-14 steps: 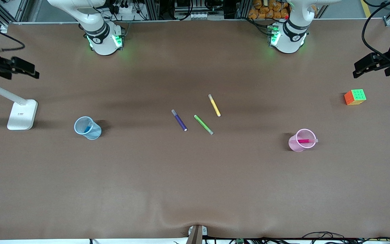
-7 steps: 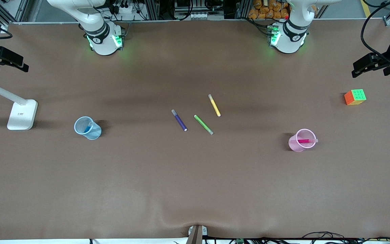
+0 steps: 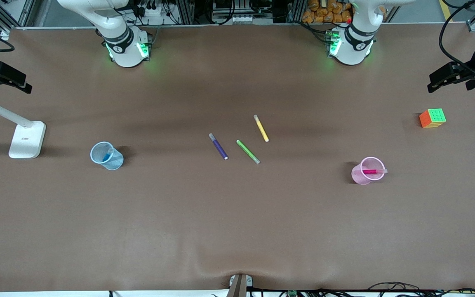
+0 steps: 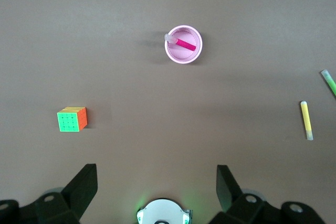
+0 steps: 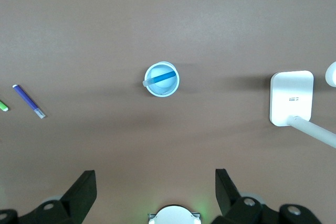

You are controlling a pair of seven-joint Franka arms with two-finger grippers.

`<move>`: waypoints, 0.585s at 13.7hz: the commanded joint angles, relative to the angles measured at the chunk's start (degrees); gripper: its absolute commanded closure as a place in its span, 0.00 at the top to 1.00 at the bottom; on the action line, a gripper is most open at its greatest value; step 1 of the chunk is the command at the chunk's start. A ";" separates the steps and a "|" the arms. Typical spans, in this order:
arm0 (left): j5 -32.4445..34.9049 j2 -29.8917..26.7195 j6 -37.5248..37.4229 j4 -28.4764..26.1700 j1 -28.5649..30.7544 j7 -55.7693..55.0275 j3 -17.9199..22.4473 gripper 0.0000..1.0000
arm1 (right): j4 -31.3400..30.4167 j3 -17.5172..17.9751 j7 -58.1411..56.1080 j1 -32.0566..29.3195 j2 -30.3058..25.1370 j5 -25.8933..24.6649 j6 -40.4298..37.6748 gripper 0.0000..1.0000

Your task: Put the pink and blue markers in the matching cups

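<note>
Black-fingered left gripper & right gripper both spread wide, holding nothing, high over table. Pink marker leans in pink cup, blue marker in blue cup.

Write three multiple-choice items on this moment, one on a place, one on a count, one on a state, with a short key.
1. Where is the pink marker?
A. Flat on the table beside the green marker
B. In the pink cup
C. In the blue cup
D. Held by the left tool

2. How many markers lie loose on the table?
A. One
B. Two
C. Three
D. Five

3. How do the left tool and right tool stand?
A. Both open and empty, high over the table
B. Both shut on markers
C. The left one shut on the pink cup
D. The right one down inside the blue cup

Key: 1 B, the pink barrel rests inside that cup, cap at the rim. 2 C, only the purple marker, green marker and yellow marker lie loose; the blue marker sits in the blue cup. 3 A, each wrist view shows spread fingers with nothing between.
</note>
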 commanded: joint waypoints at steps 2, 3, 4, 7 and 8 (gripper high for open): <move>-1.23 -0.18 -0.02 0.62 0.31 -0.16 -0.32 1.00 | 0.09 -0.25 1.26 1.03 0.00 -1.36 -0.78 1.00; -1.32 0.43 -0.11 1.41 0.39 0.27 -0.41 1.00 | 0.09 -0.25 1.26 1.03 0.09 -1.36 -0.79 1.00; -1.41 0.44 -0.19 1.77 0.39 0.54 -0.41 1.00 | 0.09 -0.25 1.17 1.03 0.09 -1.36 -0.61 1.00; -1.41 0.61 -0.19 1.77 0.22 0.63 -0.41 1.00 | 0.09 -0.25 1.17 0.94 0.09 -1.36 -0.61 1.00; -1.41 0.70 -0.19 1.77 0.13 0.63 -0.41 1.00 | 0.09 -0.25 1.17 1.02 0.18 -1.36 -0.52 1.00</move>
